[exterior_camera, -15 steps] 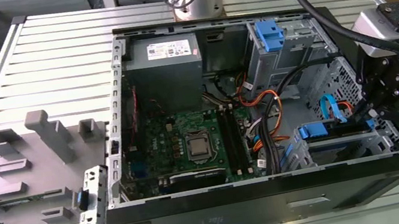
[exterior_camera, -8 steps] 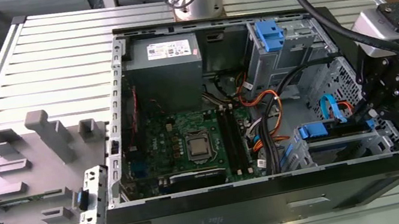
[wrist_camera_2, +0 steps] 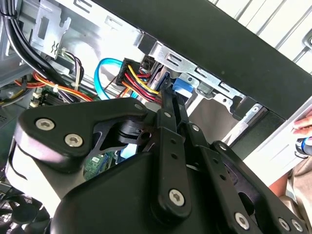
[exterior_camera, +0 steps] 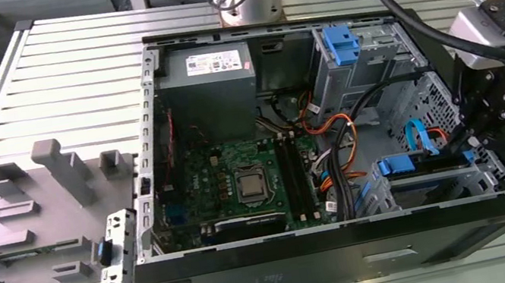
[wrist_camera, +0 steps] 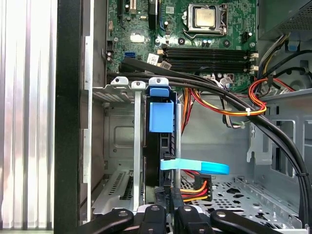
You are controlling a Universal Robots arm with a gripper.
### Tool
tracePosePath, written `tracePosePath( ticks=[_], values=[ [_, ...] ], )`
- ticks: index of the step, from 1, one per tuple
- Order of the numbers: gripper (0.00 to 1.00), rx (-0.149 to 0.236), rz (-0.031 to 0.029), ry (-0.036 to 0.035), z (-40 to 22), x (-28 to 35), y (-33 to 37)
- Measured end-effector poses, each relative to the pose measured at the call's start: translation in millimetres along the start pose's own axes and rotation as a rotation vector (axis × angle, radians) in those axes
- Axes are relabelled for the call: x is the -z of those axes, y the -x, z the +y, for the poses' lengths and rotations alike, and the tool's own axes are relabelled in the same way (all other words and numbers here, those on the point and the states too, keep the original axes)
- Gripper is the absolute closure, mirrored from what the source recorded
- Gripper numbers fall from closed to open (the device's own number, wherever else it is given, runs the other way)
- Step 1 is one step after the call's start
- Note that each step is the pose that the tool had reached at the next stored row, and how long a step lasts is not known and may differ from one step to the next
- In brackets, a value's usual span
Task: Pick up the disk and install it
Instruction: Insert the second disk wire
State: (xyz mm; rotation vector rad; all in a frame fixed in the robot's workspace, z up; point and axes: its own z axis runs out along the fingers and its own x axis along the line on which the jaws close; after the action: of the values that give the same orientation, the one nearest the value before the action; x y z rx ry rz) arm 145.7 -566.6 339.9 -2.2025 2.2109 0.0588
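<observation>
I am reaching my tool (wrist_camera_2: 173, 95) into the computer case (exterior_camera: 354, 255), fingers (wrist_camera_2: 169, 131) pinched narrow, tips pressing at the upright disk (wrist_camera: 161, 117).

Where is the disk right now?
In the first wrist view the disk sits edge-on in the grey drive cage, just ahead of the gripper. That cage is at the exterior view's right of the computer case.

disk (wrist_camera: 161, 117) mostly hidden, apparently inside drive cage (wrist_camera: 137, 146)
</observation>
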Motion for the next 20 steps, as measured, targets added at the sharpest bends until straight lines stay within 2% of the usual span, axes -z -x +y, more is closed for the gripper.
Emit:
tracePosePath(
  ticks=[4,9,12,15,20],
  values=[
    [0.84,0.000,0.0038,0.0000,0.0,0.5,0.0],
    [0.84,0.000,0.0139,-0.0002,1.4,0.6,1.2],
    [0.84,0.000,0.0335,-0.0004,3.4,0.5,2.8],
    [0.84,0.000,0.0453,-0.0004,5.8,-0.7,3.0],
    [0.84,0.000,0.0466,-0.0004,6.2,-2.2,7.4]
  ],
)
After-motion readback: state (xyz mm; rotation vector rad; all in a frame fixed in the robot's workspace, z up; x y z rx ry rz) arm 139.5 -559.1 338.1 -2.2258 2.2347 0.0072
